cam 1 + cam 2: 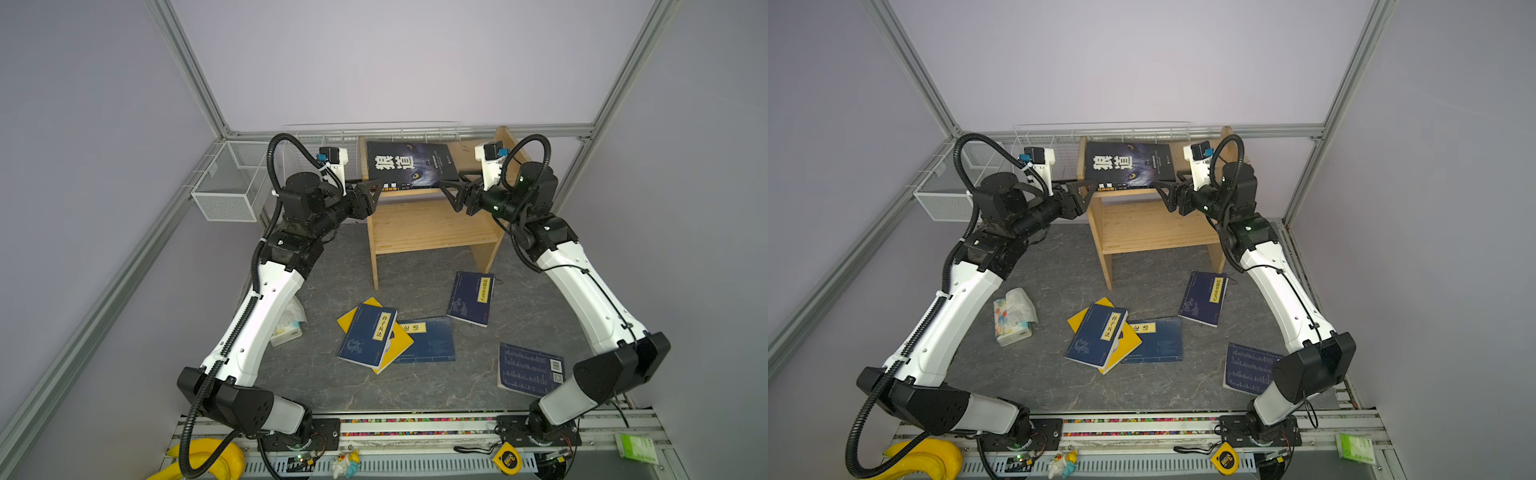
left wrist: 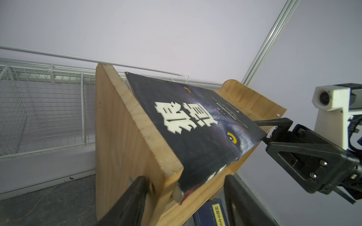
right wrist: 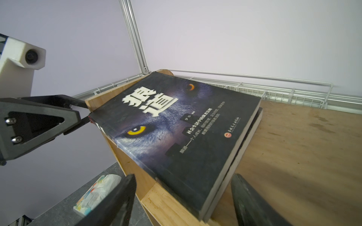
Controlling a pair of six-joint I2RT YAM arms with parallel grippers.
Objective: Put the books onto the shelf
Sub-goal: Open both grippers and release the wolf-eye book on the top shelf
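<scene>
While black book (image 1: pixel 409 164) lies atop shelf (image 1: pixel 432 228), left tool (image 1: pixel 374 185), right tool (image 1: pixel 449 179) gape unclamped astride front corners.

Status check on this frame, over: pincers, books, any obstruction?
Left pincer, right pincer open, flanking black book atop shelf. Five books on table. Shelf front unobstructed.

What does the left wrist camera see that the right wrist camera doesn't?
Only the left wrist view shows a blue book down on the floor by the shelf, and the right tool at a corner of the black book. Only the right wrist view shows a tissue pack on the floor, the left tool, and a second book lying under the black one. Both show the black book with the wolf's yellow eye, lying flat on top of the wooden shelf.
</scene>
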